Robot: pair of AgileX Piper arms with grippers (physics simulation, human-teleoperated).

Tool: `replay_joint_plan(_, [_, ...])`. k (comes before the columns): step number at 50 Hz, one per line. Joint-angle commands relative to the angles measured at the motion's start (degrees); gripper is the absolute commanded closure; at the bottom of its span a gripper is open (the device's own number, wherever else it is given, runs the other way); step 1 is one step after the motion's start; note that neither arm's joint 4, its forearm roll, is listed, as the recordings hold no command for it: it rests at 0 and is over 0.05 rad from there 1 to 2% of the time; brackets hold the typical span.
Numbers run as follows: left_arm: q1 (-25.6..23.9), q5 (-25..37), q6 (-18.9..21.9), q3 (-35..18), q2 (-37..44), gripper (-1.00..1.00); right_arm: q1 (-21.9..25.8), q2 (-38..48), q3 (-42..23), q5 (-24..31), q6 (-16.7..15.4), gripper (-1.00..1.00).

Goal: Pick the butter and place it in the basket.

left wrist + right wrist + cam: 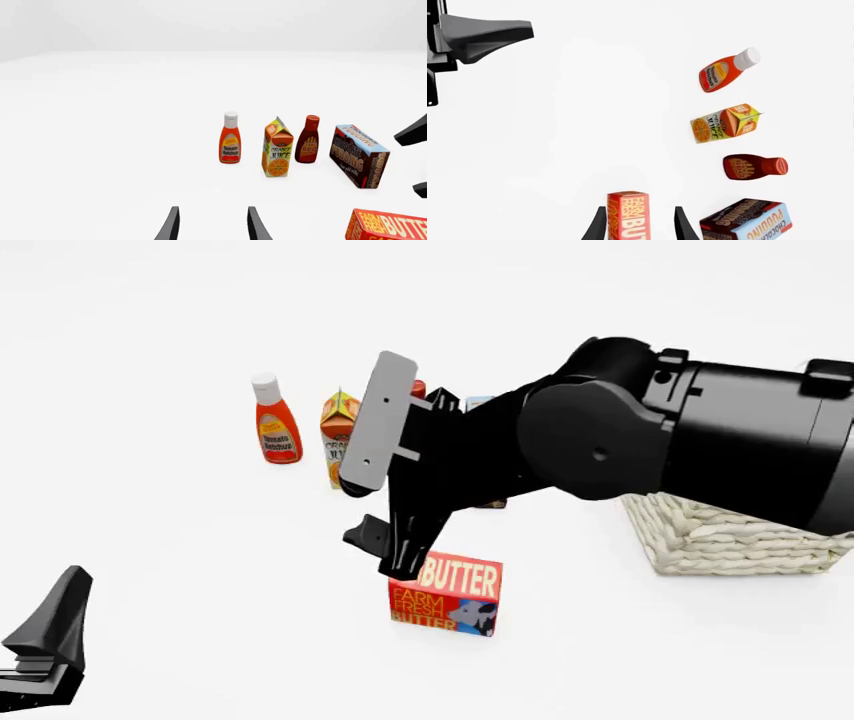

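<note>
The butter (447, 595), a red box with yellow lettering, stands on the white table near the front centre. My right gripper (400, 562) is still above the box's left top edge. In the right wrist view the butter (627, 216) stands between the open fingers of the right gripper (639, 227), close to one finger and apart from the other. The basket (734, 535) sits at the right, partly hidden under the right arm. My left gripper (60, 615) hangs open at the front left, and the left gripper (212, 227) holds nothing. The butter (387, 227) shows off to its side.
Behind the butter stand a ketchup bottle (230, 140), an orange juice carton (277, 150), a BBQ sauce bottle (308, 140) and a chocolate pudding box (359, 155). In the front view the right arm hides most of the last two.
</note>
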Motion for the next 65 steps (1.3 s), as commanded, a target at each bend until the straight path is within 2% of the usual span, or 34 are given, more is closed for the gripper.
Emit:
replay_joint_plan(1, [0.0,0.0,0.0,0.0,0.0,-1.0,-0.22,0.27,0.13,-0.49,-0.43,-1.0])
replay_joint_plan(15, [0.0,-0.1,0.0,-0.24,0.42,-1.0,-0.22,0.27,0.13,-0.49,-0.43,-1.0])
replay_joint_plan(16, [0.0,-0.1,0.0,-0.24,0.42,-1.0,-2.05,1.42,0.56,-0.55,-3.53,-1.0])
replay_joint_plan(27, [0.0,-0.1,0.0,-0.24,0.42,-1.0,-2.28,3.97,-1.86,1.83,-6.04,-1.0])
replay_joint_plan(50, [0.0,-0.1,0.0,-0.24,0.42,-1.0,-1.02,6.81,-5.02,5.43,-6.41,-1.0])
replay_joint_plan(65, [0.0,-0.1,0.0,-0.24,0.42,-1.0,-3.67,8.91,-6.58,7.29,-6.83,-1.0])
